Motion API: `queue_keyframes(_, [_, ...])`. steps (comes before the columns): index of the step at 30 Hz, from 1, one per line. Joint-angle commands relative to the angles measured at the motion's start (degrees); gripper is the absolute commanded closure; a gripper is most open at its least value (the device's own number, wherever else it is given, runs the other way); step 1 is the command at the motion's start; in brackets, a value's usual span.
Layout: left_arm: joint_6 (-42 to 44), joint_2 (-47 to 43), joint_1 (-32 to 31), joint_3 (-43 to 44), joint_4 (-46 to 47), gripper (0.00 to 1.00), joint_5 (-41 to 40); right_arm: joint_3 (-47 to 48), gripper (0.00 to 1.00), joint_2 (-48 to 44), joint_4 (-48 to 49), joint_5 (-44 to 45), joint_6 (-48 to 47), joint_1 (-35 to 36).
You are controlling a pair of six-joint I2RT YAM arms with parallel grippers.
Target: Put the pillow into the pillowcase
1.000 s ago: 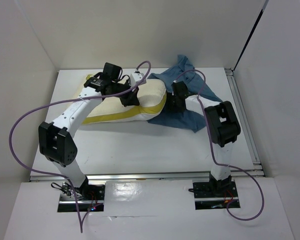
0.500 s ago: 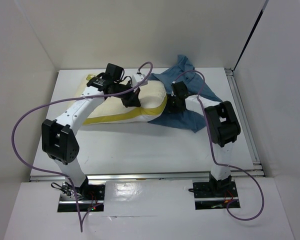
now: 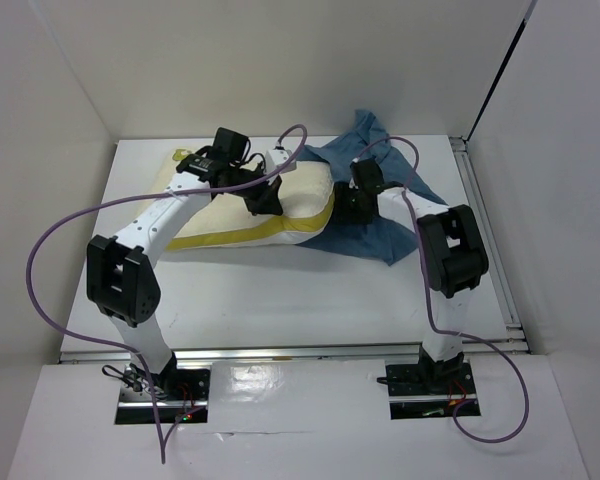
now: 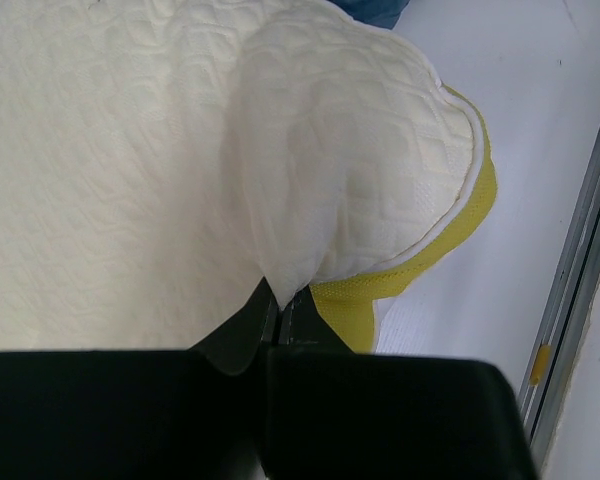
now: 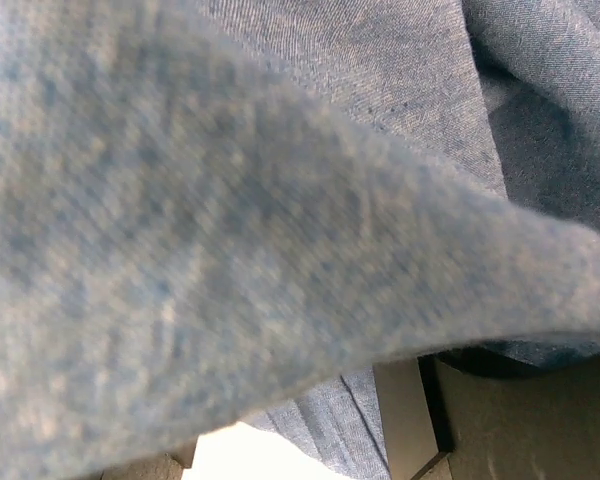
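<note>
The cream pillow [image 3: 220,212] with its yellow seam band [image 3: 242,234] lies across the table's middle, its right end against the blue pillowcase [image 3: 382,238]. My left gripper [image 3: 263,201] sits on the pillow's top near that end. In the left wrist view it [image 4: 280,297] is shut on a pinched fold of the pillow [image 4: 130,150] beside the yellow seam [image 4: 425,262]. My right gripper [image 3: 354,207] is at the pillowcase's mouth. In the right wrist view its fingers [image 5: 405,412] stand apart, with pillowcase cloth [image 5: 230,230] draped over and between them.
White walls close in the table on the left, back and right. A metal rail [image 3: 485,235] runs along the right edge and another along the near edge. Purple cables [image 3: 50,245] loop off both arms. A corner of the pillowcase [image 3: 367,128] reaches toward the back wall.
My left arm has edged right, still pinching the pillow. The right arm's elbow has shifted right and its wrist a little toward the back.
</note>
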Motion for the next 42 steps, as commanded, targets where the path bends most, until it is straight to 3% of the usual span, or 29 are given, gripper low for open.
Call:
queue_keyframes(1, [1.6,-0.9,0.8,2.9,2.4,1.00,2.9,3.5,0.35,0.9,-0.1,1.8,0.9,0.0])
queue_keyframes(11, [1.6,-0.9,1.3,2.9,2.4,1.00,3.4,6.9,0.38,5.3,-0.1,1.8,1.9,0.0])
queue_keyframes(19, [1.6,0.3,1.3,3.5,2.4,1.00,3.4,9.2,0.58,9.3,-0.1,1.2,1.9,0.0])
queue_keyframes(24, [1.6,0.8,1.8,4.0,1.9,1.00,3.4,9.2,0.63,10.4,-0.1,0.7,1.9,0.0])
queue_keyframes(26, [1.6,0.8,1.8,4.0,1.9,1.00,3.4,9.2,0.70,10.4,-0.1,0.7,1.9,0.0])
queue_keyframes(30, [1.6,0.8,1.8,4.0,1.4,1.00,3.4,9.2,0.94,10.4,-0.1,0.7,1.4,0.0])
queue_keyframes(32, [1.6,0.8,1.8,4.5,1.4,1.00,3.4,9.2,0.99,10.4,-0.6,0.7,1.4,0.0])
queue_keyframes(42, [0.6,1.8,1.8,4.5,2.5,1.00,4.5,9.9,1.00,2.1,-7.6,-4.0,-1.6,0.0])
